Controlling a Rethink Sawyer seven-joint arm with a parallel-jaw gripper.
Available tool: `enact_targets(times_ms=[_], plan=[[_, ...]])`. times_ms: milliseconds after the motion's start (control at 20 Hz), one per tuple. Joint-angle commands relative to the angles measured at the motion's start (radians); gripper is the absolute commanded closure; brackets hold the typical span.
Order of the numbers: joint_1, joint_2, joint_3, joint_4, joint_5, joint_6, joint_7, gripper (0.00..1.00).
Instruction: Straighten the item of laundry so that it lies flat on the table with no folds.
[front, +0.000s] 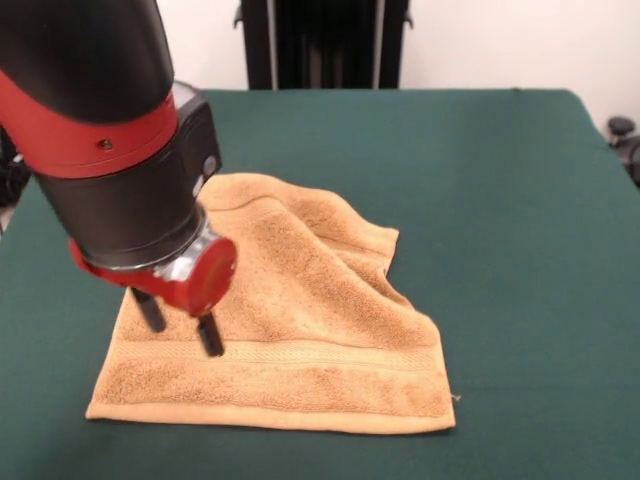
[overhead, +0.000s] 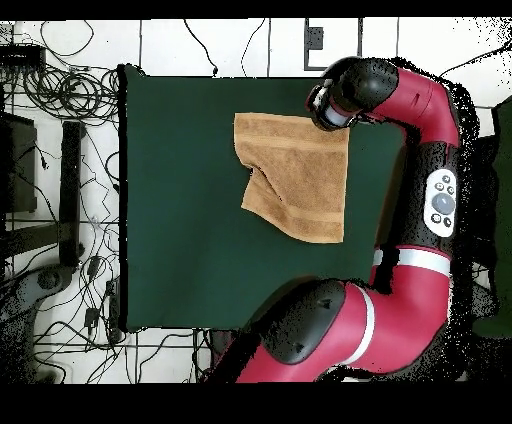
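My gripper (front: 181, 328) hangs just above the tan-orange terry hand towel (front: 300, 330), its two black fingers (front: 210, 336) apart and holding nothing. The towel lies toward one end of the dark green cloth-covered table (front: 500, 180). Its near banded edge already lies flat, but the far corner is folded over in a raised ridge; from overhead that side looks cut in, perhaps doubled under. That fold is what remains.

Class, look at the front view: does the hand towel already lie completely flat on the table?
No: the hand towel has a raised fold running across its right half, above the green table.
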Motion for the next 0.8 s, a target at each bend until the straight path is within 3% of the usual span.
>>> enact_targets(times_ms=[50,600,800], plan=[[0.025,-0.033,0.056,0.361,0.087,-0.027,0.014,0.00],[0.024,-0.016,0.072,0.413,0.160,-0.074,0.035,0.00],[0.028,-0.038,0.075,0.476,0.193,-0.121,0.069,0.00]])
